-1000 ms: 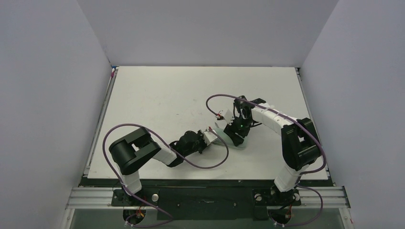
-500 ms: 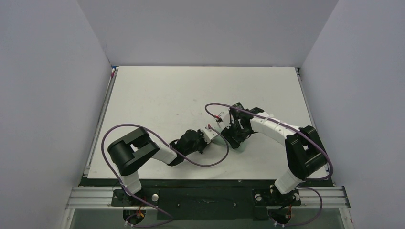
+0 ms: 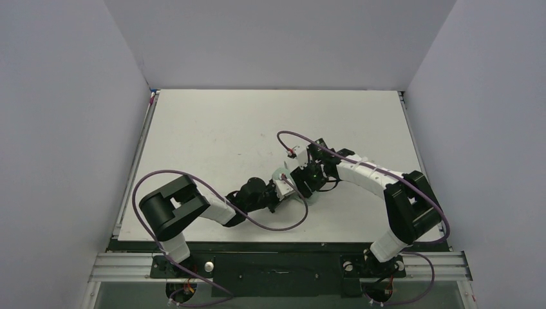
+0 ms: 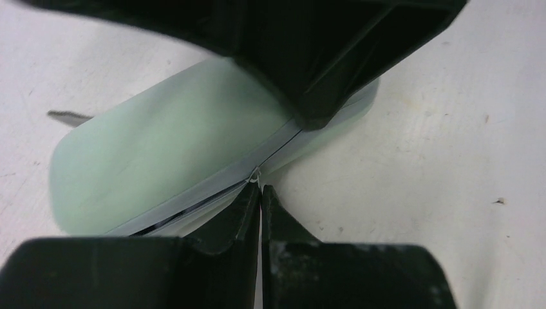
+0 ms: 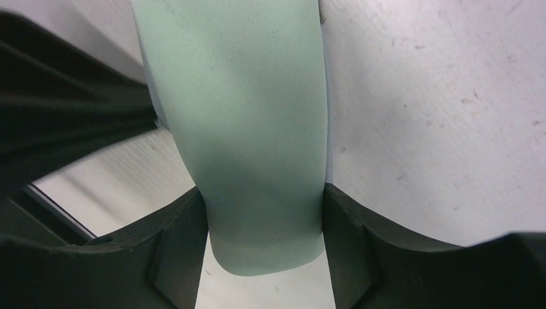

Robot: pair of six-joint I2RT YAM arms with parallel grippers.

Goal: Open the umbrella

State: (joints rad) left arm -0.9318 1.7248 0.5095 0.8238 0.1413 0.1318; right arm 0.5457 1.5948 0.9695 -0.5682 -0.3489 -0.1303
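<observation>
Left wrist view: shows the umbrella (image 4: 161, 154) as a smooth, rounded, pale green body lying flat on the scuffed white tabletop (image 4: 451, 161), with a thin seam along its near edge. Has the left jaws pressed together, black tips meeting right at that seam and touching the umbrella's edge. Cannot tell about any pinch on a thin edge there. Shows the black right jaws blurred at the top of the view, set over the far end of the green body.

Right wrist view: shows the right jaws pinching the umbrella (image 5: 244, 129) across its width, with one black finger (image 5: 177, 248) hard against each side and the rounded end of the body poking out just past them. Leaves bare tabletop on the right of the view.

Overhead view: shows the left arm (image 3: 212, 206) and the right arm (image 3: 367, 170) stretched inward from the near edge, wrists meeting just right of centre. Places the umbrella at that meeting point, on the tabletop, almost wholly hidden beneath the two wrists. Loops a purple cable (image 3: 283, 138) around each arm.
</observation>
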